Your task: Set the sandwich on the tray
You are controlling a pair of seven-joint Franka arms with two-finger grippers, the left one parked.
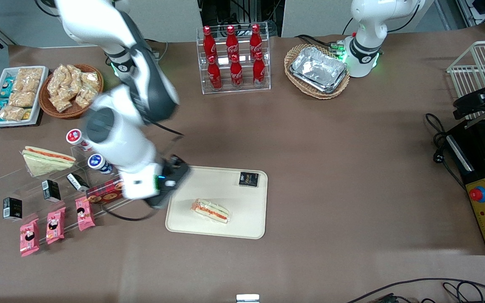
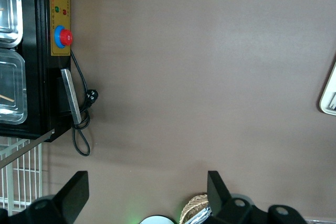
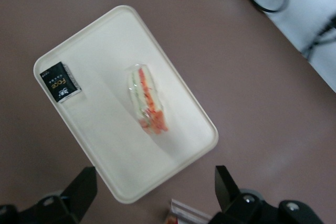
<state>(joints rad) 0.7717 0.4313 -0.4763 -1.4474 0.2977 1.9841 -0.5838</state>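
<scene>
The narrow clear-wrapped sandwich [image 1: 210, 211] with its red-orange and green stripe lies flat on the cream tray [image 1: 246, 227], near the tray's middle. It also shows in the right wrist view [image 3: 147, 99], on the tray [image 3: 105, 145]. My right gripper [image 1: 167, 194] hangs above the tray's edge toward the working arm's end. It is open and empty, its fingers [image 3: 84, 187] wide apart, well clear of the sandwich.
A small black packet [image 1: 249, 179] lies on the tray's corner farther from the camera. A wedge sandwich [image 1: 44, 160], yoghurt cups, black boxes and pink packets sit on a clear stand toward the working arm's end. A cola bottle rack [image 1: 234, 59] and a wicker basket with a foil-wrapped pack [image 1: 318, 69] stand farther back.
</scene>
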